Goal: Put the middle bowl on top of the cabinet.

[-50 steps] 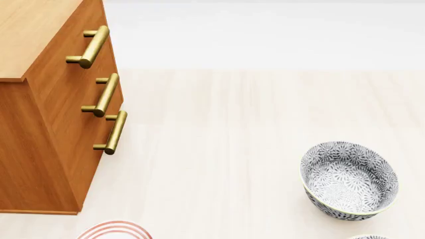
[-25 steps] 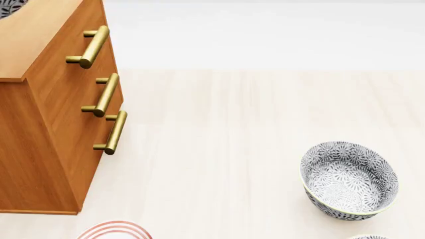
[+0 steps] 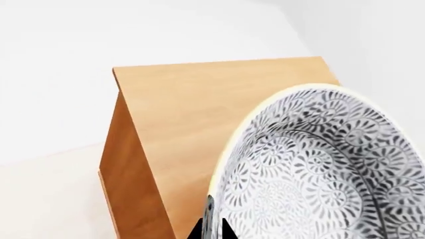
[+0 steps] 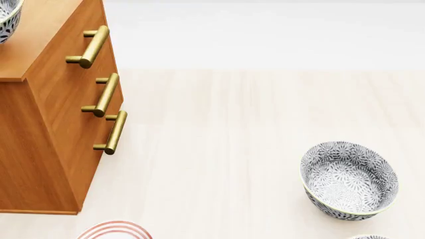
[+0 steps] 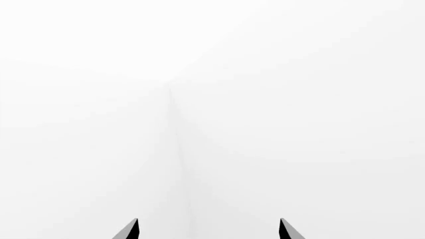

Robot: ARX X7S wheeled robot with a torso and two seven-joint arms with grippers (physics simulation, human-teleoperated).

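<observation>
The middle bowl, grey-and-white floral with a pale rim, fills much of the left wrist view. My left gripper is shut on its rim, one dark fingertip on each side of the wall. Behind the bowl lies the light wood top of the cabinet. In the head view only an edge of the bowl shows, at the top left corner over the cabinet; the left gripper itself is out of that view. My right gripper is open, with only white wall in front of it.
A look-alike floral bowl sits on the pale floor at the right. The rim of another bowl peeks in at the bottom edge. A white plate with red rings lies by the cabinet's base. Three brass handles stick out from the drawers.
The held bowl has come further into the head view at the top left, over the cabinet top. The floor bowl and plate have not moved.
</observation>
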